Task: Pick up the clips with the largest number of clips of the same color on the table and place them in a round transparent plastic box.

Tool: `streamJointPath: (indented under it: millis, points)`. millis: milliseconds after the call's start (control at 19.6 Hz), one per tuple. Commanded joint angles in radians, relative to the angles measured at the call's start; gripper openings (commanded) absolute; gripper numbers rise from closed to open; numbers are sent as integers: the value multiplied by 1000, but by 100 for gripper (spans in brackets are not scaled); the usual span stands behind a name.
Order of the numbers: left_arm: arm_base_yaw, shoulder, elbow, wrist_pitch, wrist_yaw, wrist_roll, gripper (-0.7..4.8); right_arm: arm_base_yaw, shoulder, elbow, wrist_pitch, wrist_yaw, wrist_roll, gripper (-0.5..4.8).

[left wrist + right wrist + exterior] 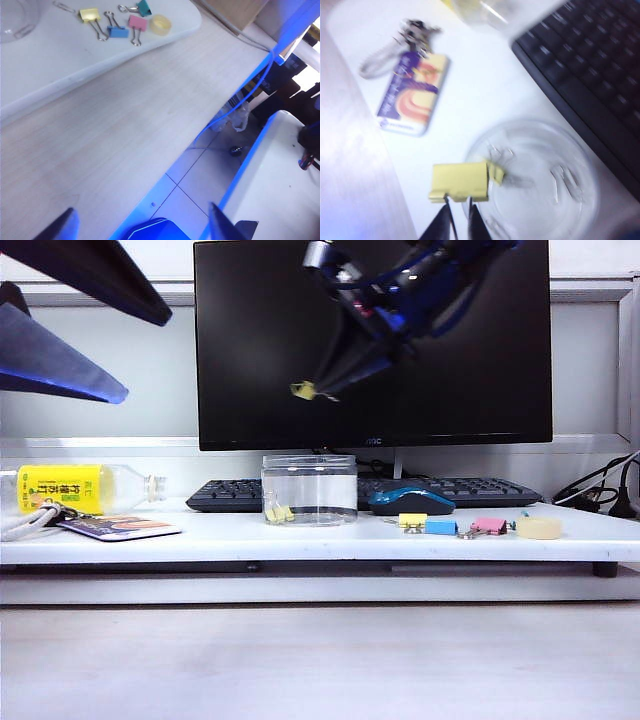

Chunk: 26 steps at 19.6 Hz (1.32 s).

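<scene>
Nearest the camera, the bare wooden desk front [320, 660] held nothing. Behind it, on the white raised shelf [200, 538], 1 pale-yellow clip [412, 521] lay right of centre, just beside a blue clip [441, 527] and a pink clip [489, 526], with a roll of tape [539, 528] further right. At the left end lay a key card [118, 528] and a yellow-labelled bottle [75, 488] on its side.

Near the shelf's middle stood the round transparent plastic box [309, 490], with at least 1 yellow clip [280, 513] on its floor. A blue mouse [411, 500] and a keyboard [455, 490] sat behind it, before the monitor [372, 340].

The right gripper [322, 388] hung high above the box, its fingers pressed onto the wire handles of a yellow clip in transit [460, 182]; in the right wrist view that clip hung over the box's open mouth, near its rim. The left gripper [142, 225] was spread wide and idle, up at the left, away from the shelf.

The step appeared to be delivery. The next move likely called for lowering slightly and centring over the mouth before opening, lest the clip strike the rim. 1 yellow clip seemed left to fetch.
</scene>
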Motion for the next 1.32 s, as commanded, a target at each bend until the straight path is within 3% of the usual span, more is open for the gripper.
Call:
streamJointPath:
  millis: [51, 408, 509, 764, 968, 1070, 1324]
  points:
    - [-1, -2, 4, 8, 1, 4, 344, 0, 41, 4, 55, 11, 22, 52]
    - [-1, -2, -3, -12, 1, 4, 344, 0, 107, 4, 102, 14, 47, 60]
    - [-1, -2, -8, -11, 1, 5, 344, 0, 106, 4, 121, 14, 55, 119]
    - [-1, -2, -8, 84, 97, 4, 344, 0, 108, 4, 122, 29, 57, 162]
    - [-1, -2, -8, 98, 109, 8, 344, -6, 97, 4, 97, 88, 57, 214]
    - [-1, -2, -8, 65, 108, 58, 344, -11, 73, 4, 79, 98, 58, 257]
    - [-1, -2, -8, 18, 107, 151, 344, -37, -14, 4, -36, 239, 50, 257]
